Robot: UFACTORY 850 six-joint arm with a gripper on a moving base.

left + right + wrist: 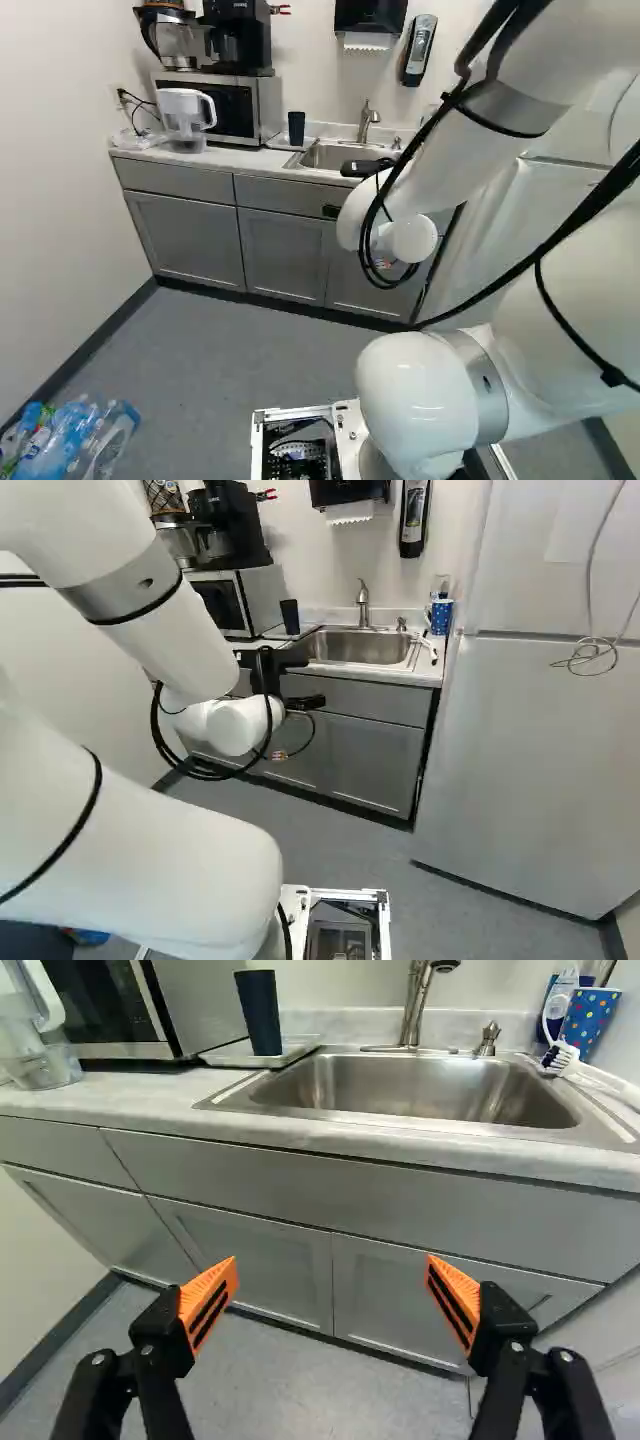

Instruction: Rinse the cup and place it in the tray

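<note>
The black gripper (pixel 284 661) is in front of the counter in the right base view. In the wrist view the gripper (pixel 330 1295) has its orange-padded fingers wide apart, with nothing between them. Beyond it and higher, a dark cup (pixel 260 1012) stands upright on a flat white tray (pixel 290 1054), between microwave and sink. The steel sink (pixel 420 1085) lies right beside the tray, with the faucet (pixel 412 1005) behind its basin. In the left base view the same cup (pixel 296 128) stands by the sink's near-wall side.
A microwave (pixel 235 105) with a coffee maker on top and a clear pitcher (pixel 186 115) share the counter (pixel 130 1110). Past the sink is a blue dotted cup (pixel 588 1018) with a brush near it. A white fridge (pixel 530 750) adjoins. Bottles (pixel 75 440) lie on the floor.
</note>
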